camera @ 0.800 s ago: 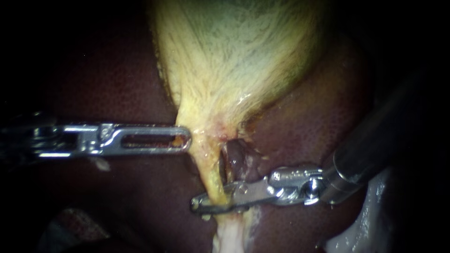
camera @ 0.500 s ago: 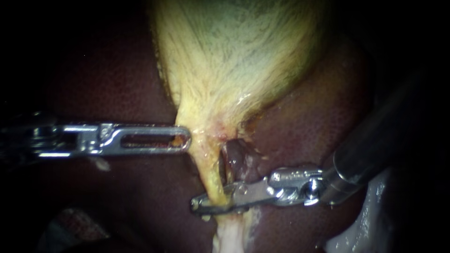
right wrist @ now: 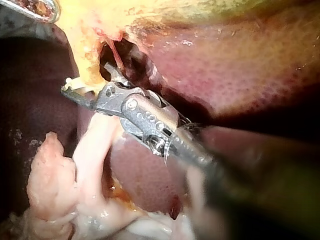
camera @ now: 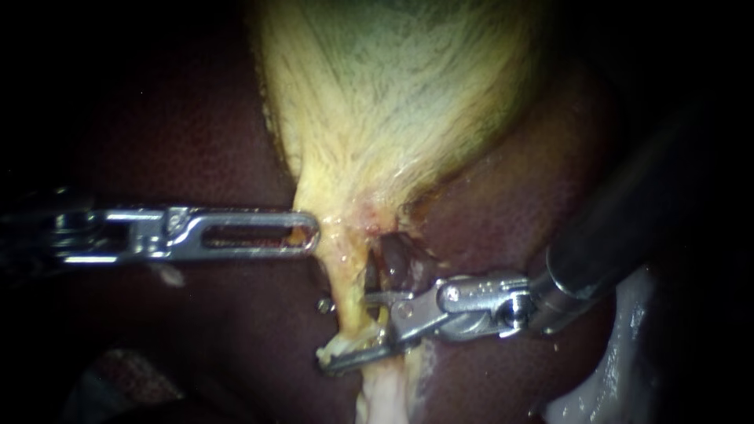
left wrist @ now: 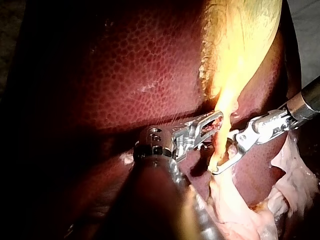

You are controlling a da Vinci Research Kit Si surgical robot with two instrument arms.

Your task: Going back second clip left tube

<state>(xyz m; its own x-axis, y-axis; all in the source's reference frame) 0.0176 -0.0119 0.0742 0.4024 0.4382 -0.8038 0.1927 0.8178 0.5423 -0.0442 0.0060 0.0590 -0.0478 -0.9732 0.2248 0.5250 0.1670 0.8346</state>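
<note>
Nearest the camera, a strand of pale whitish tissue [camera: 385, 396] runs out of the lower field. Just beyond it the right instrument [camera: 345, 330] comes in from the right with its claw apart, one half either side of the left tube [camera: 349, 310], a clear gap showing between the halves (the wrist views confirm this). The left tube is a thin, pale yellow, glistening cord, slightly frayed where it crosses the lower half of the claw; it descends from the gallbladder's neck. Whether a clip sits on it cannot be told. Further back, the left instrument [camera: 312, 234] lies level, its slotted claw clamped on the edge of the gallbladder [camera: 393, 102], which is yellow and fibrous. Dark red liver [camera: 181, 133] lies behind.
</note>
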